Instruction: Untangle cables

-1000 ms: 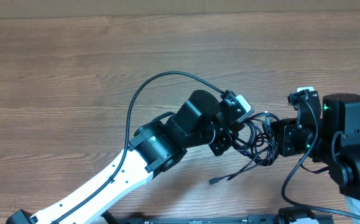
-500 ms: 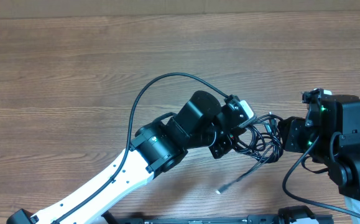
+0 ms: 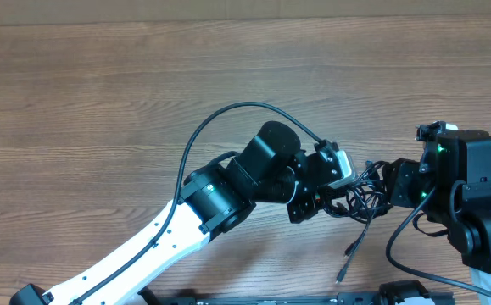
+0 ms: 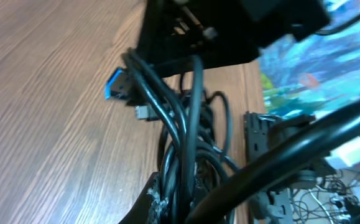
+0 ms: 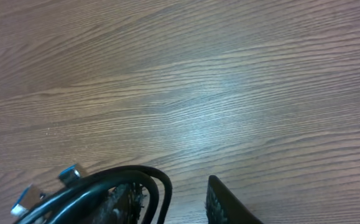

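So there's the wooden surface (image 3: 101, 85) and both arms meet over its right side, with the cables (image 3: 357, 199) bunched into a small black knot right between the two of them.

The left tool (image 3: 323, 196) reaches in from the lower left, and it's pressed together on the cables. In the left wrist view the cords run straight up out of its grip as a tight bundle, then fan out into loops further along. A blue plug (image 4: 114, 87) and a small silver plug (image 4: 143, 112) hang in the air just beside that bundle.

The right tool (image 3: 379, 182) comes in from the right edge and sits just beside the other end of the knot. It's spread a bit. In the right wrist view one finger (image 5: 226, 202) stands clear on the right with bare wood showing in the gap, while a loop of cable curves over the other side. So it's touching the cords there but not squeezing them, as far as I can see.

One loose strand trails out of the knot toward the near edge and ends in a small plug end (image 3: 342, 276) hanging above the wood, well apart from the tangle.

The thicker black wire (image 3: 228, 110) arching over the left arm belongs to the arm and isn't part of the tangle.
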You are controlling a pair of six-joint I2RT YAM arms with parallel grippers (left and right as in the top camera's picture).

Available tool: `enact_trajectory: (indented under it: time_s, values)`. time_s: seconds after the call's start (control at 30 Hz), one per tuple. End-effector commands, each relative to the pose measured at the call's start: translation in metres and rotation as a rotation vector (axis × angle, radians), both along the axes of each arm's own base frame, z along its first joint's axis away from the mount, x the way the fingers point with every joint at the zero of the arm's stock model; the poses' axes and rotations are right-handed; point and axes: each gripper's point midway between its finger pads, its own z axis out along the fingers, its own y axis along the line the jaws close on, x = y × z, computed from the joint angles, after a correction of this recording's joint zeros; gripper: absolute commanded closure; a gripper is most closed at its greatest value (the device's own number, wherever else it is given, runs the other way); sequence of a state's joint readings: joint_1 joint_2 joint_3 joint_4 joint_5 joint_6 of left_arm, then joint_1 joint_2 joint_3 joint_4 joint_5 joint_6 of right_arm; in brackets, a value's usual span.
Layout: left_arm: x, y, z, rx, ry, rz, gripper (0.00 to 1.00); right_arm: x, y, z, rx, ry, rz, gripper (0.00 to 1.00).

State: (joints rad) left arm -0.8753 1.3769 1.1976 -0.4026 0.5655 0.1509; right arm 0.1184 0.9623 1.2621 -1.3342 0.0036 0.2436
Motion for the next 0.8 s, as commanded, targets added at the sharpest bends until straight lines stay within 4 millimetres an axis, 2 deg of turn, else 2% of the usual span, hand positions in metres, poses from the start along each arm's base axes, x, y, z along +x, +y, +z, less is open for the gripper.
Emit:
enact_trajectory:
  time_s: [0.0, 0.23, 0.53, 0.63, 0.77]
  values:
    - [-0.037, -0.004, 0.023, -0.086, 0.023, -0.199, 0.96, 0.013, -0.022, 0.014, -0.074, -0.074, -0.106, 0.67]
    - [-0.044, -0.004, 0.027, -0.108, 0.038, -0.238, 0.96, 0.018, -0.018, 0.018, -0.053, -0.099, -0.095, 0.64]
    - [-0.058, -0.005, 0.038, -0.162, 0.057, -0.326, 0.96, 0.024, 0.005, 0.024, 0.051, -0.129, -0.01, 0.66]
    - [-0.059, -0.005, 0.038, -0.165, 0.059, -0.33, 0.96, 0.027, 0.013, 0.028, 0.09, -0.145, 0.02, 0.69]
    - [-0.059, -0.005, 0.038, -0.164, 0.059, -0.329, 0.96, 0.029, 0.022, 0.033, 0.13, -0.163, 0.057, 0.69]
